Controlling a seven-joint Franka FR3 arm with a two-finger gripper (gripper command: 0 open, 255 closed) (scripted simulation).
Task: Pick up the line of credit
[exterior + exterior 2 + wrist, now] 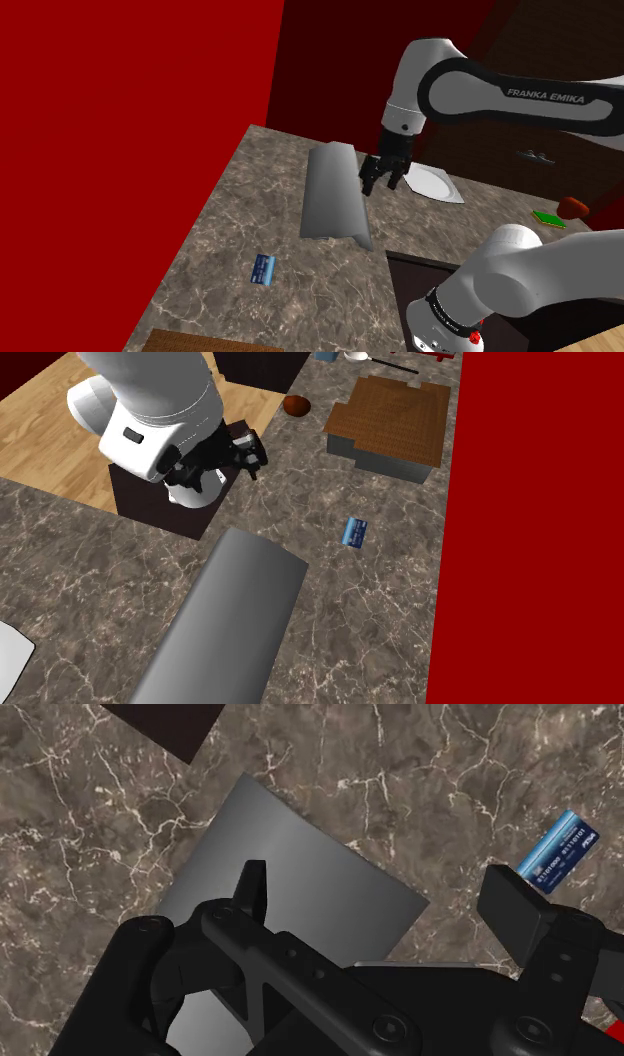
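A small blue credit card (264,268) (353,531) (558,850) lies flat on the brown marbled counter (240,225). My black gripper (382,184) (240,452) (385,899) hangs open above the counter with nothing between its fingers. It is over the edge of a long grey curved slab (335,190) (225,622) (290,874). The card lies well away from the gripper, past the slab, nearer the red wall (120,130).
A white flat piece (435,183) lies behind the gripper. A green item (548,218) and a reddish-brown one (573,206) sit at the shoulder view's right. A brown-topped box (393,422) stands by the wall, beyond the card. The dark stand (420,280) borders the counter.
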